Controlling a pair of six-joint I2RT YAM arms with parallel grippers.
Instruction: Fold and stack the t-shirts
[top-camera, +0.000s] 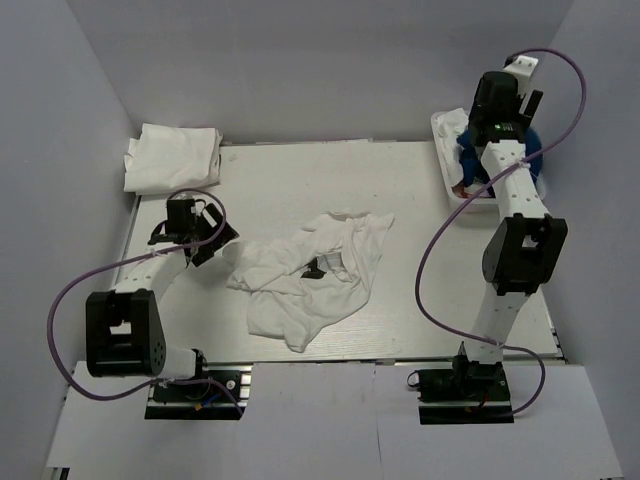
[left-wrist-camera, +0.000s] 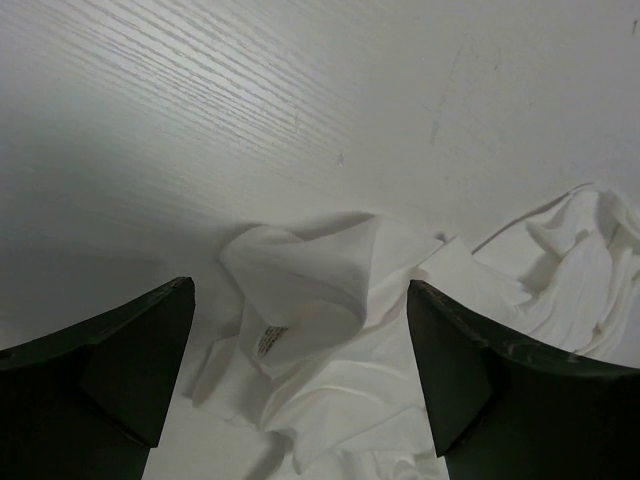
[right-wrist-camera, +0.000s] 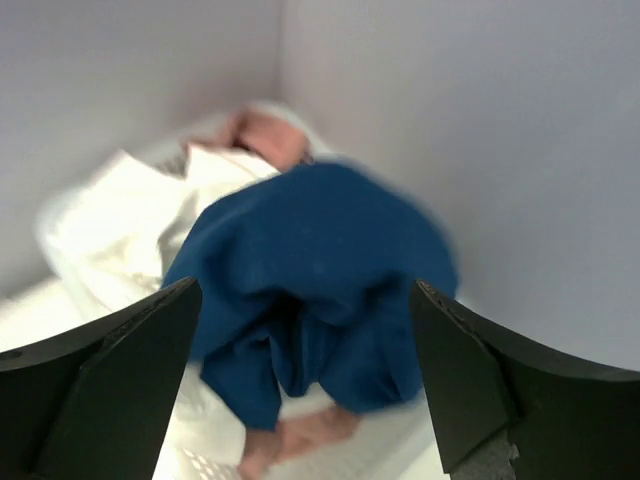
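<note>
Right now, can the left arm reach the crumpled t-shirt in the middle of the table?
Probably yes: the open left gripper hangs at the edge of the crumpled t-shirt, nothing between them.

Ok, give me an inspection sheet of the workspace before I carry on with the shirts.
Surface: pale wood-grain table, a few faint marks.
Job's things: crumpled white t-shirt at centre, unfolded; folded white shirt in the far left corner.
Clutter: white bin at far right, holding blue cloth and white cloth; a pinkish item there is too blurred to name.
Grippers: left claw open over the crumpled shirt's edge; right claw open above the blue cloth.
Cables: purple cables loop off both arms, clear of the shirts.
Surroundings: plain grey walls on three sides.
</note>
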